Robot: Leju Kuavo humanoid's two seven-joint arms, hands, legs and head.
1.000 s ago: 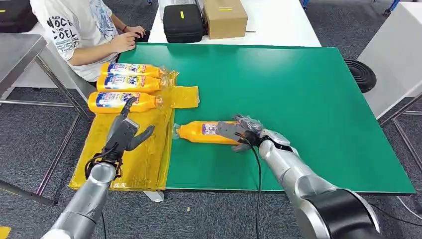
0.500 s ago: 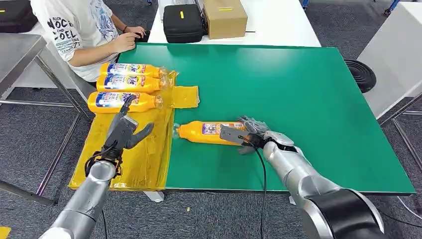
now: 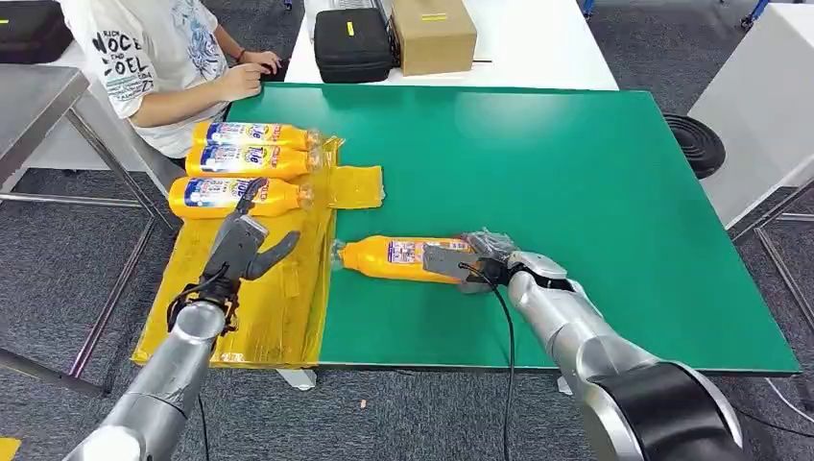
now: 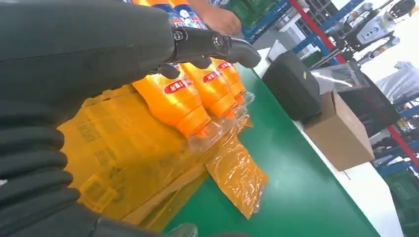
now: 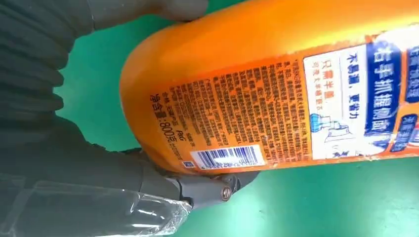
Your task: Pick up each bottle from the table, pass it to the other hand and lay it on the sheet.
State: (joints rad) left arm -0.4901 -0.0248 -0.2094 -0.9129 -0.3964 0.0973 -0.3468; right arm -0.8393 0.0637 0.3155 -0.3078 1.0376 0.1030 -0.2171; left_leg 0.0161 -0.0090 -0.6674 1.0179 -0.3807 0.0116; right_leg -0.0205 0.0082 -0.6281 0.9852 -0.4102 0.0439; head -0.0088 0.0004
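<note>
Right now we are wrapping our right hand [image 3: 472, 259] around the base end of an orange bottle [image 3: 401, 257], fingers [image 5: 197, 190] grasping it on both sides while it is lying on its side on the green bench [image 3: 576, 182], just beside the yellow sheet [image 3: 259, 288]. Our left hand [image 3: 247, 242] is hovering over that sheet, fingers released and spread, holding nothing. Three more orange bottles [image 3: 240, 161] are lying side by side at the sheet's far end, near a seated person [image 3: 163, 58].

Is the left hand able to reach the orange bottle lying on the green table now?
Probably yes: the left hand hangs open above the yellow sheet, nothing stands between it and the bottle.
</note>
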